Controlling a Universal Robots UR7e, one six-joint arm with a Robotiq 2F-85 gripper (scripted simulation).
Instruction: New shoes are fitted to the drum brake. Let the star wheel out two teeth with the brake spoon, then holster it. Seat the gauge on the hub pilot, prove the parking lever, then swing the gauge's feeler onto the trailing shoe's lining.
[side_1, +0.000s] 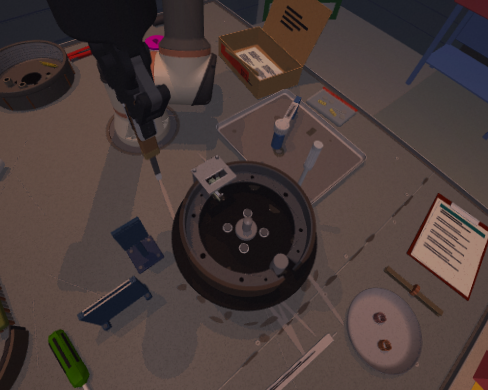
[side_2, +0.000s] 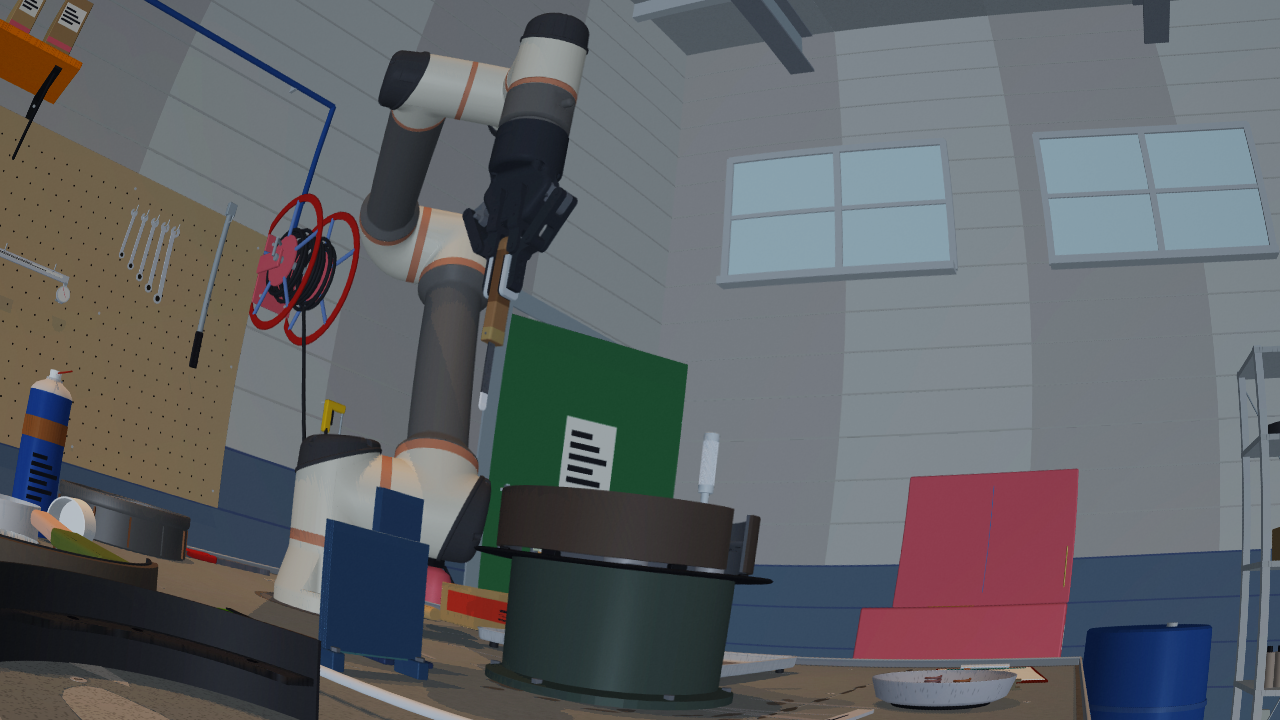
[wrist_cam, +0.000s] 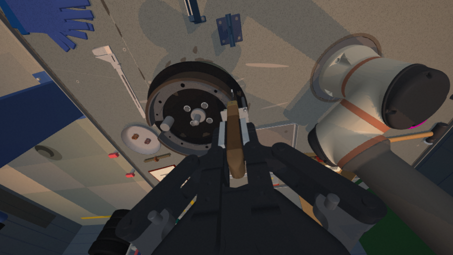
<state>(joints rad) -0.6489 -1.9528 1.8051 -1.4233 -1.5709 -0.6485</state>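
My gripper (side_1: 145, 127) (side_2: 503, 269) (wrist_cam: 234, 126) hangs high above the bench, up and left of the drum brake (side_1: 245, 232) (side_2: 616, 591) (wrist_cam: 195, 107), closed around the brown handle of the brake spoon (side_1: 152, 155) (side_2: 491, 327) (wrist_cam: 234, 139), whose thin blade points down. A small grey box (side_1: 213, 175) sits on the brake's upper-left rim. The hub pilot (side_1: 246, 225) stands at the brake's centre among four studs. A blue holster bracket (side_1: 137, 243) (side_2: 371, 582) stands left of the brake. A white-handled tool (side_1: 310, 160) stands in the tray behind the brake.
The arm's own base (side_1: 150, 107) stands close beside the gripper. A tray (side_1: 292, 142) with a blue tube, an open cardboard box (side_1: 272, 47), a clipboard (side_1: 450, 245), a grey dish (side_1: 384, 330) and a green screwdriver (side_1: 67, 357) ring the brake.
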